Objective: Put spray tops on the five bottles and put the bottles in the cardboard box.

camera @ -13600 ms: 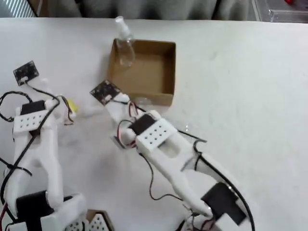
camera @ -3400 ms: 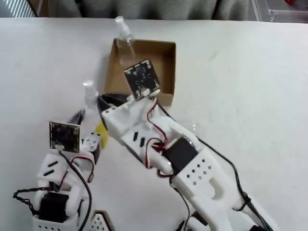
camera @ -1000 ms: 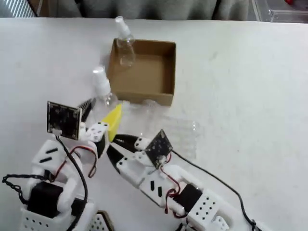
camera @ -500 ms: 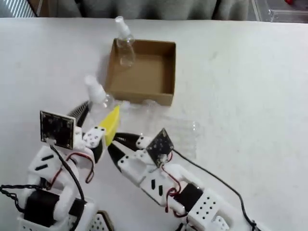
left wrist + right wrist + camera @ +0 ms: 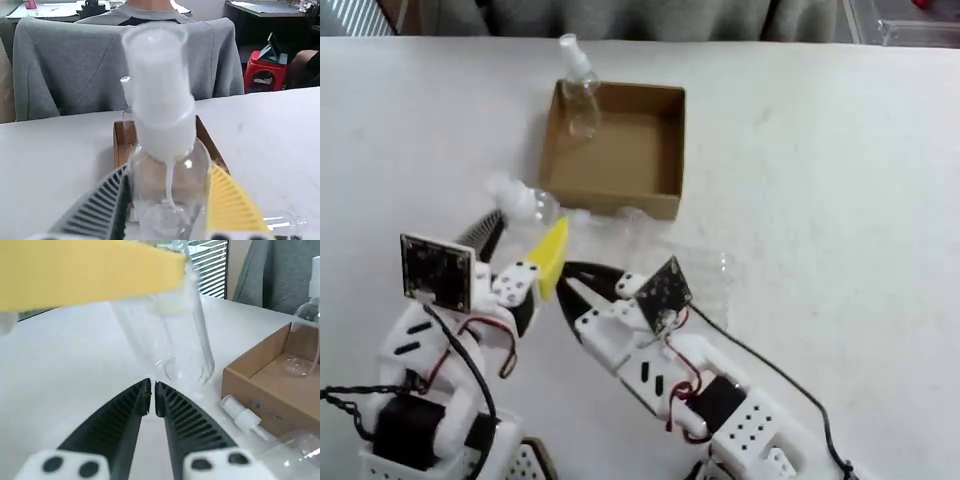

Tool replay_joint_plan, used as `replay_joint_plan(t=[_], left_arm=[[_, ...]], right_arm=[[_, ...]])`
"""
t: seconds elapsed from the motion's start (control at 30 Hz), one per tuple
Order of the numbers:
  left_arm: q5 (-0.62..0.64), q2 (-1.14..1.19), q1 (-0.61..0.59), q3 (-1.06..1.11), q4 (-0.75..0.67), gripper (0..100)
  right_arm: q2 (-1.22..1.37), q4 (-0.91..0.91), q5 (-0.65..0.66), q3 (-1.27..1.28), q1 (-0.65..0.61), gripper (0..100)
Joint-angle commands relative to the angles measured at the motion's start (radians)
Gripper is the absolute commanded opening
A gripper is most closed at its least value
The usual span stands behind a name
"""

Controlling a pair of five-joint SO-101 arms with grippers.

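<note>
Over the table point(image 5: 840, 150), the left gripper point(image 5: 520, 240) clamped a bottle point(image 5: 532, 204), top tilted upper-left, just left of the box point(image 5: 610, 198); the right gripper point(image 5: 570, 272) was closed, empty.

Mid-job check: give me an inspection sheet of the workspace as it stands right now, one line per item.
Surface: white table.
Job's things: open cardboard box with a standing bottle, spray top on, in its far corner. The held bottle is also topped. Loose clear bottles and a spray top lie by the box front; count unclear.
Clutter: nothing seen.
Grippers: left gripper shut on the held bottle, just short of the box. Right gripper shut with nothing in it, low over the table.
Cables: red wires on the right arm; black cable trailing across the table.
Surroundings: red stool, window blinds.
</note>
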Motion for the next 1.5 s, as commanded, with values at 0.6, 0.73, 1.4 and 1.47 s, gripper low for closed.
replay_joint_plan(t=[0.6,0.73,1.4,1.47], left_arm=[[0.011,0.567,-0.105,-0.124,-0.640,2],[0.011,0.756,-0.102,-0.199,-0.718,2],[0.008,1.494,-0.108,-0.526,-1.000,2],[0.008,1.543,-0.108,-0.559,-1.000,2]], right_arm=[[-0.016,0.062,0.015,-0.009,0.107,1.5],[-0.016,0.058,0.060,-0.014,0.176,1.5],[-0.016,0.056,0.069,-0.017,0.213,1.5],[-0.016,0.056,0.069,-0.017,0.213,1.5]])
